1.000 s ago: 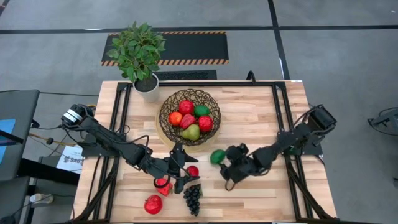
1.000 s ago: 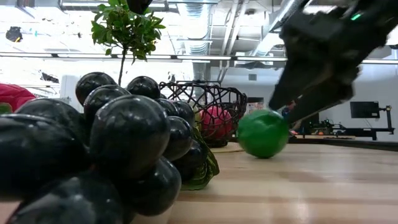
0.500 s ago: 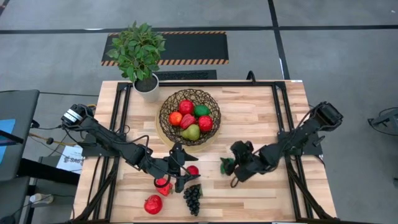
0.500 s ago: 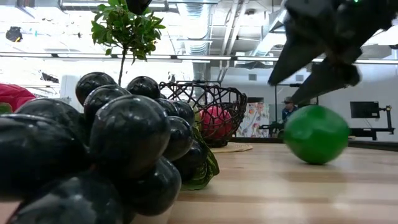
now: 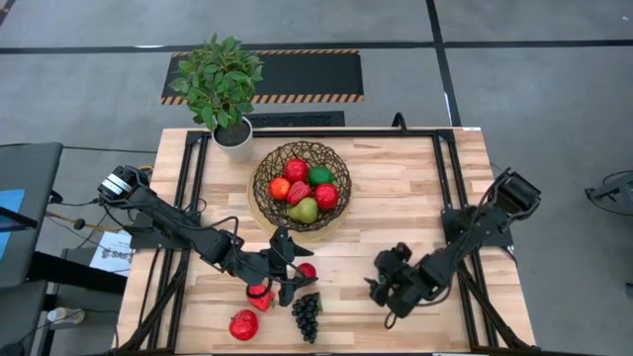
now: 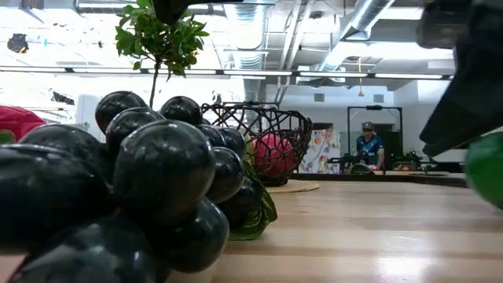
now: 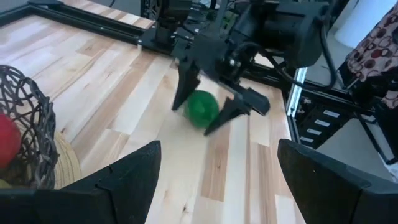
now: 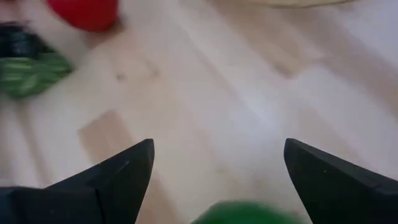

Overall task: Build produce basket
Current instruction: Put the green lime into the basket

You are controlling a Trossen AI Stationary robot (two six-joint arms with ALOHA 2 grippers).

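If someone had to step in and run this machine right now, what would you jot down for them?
Right gripper: open, straddling a green ball on the table near the front, not gripped.
Left gripper: open, parked above the table by a small red piece, holding nothing.
Done: the basket holds red, orange and green pieces and a pear.
Left: green ball, grape bunch, three red pieces at the table's front edge.

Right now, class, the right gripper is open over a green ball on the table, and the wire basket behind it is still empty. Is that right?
Not quite. The basket is not empty: the high view shows red, green and orange pieces and a pear in it. The rest holds: in the left wrist view the right gripper stands open over the green ball on the table.
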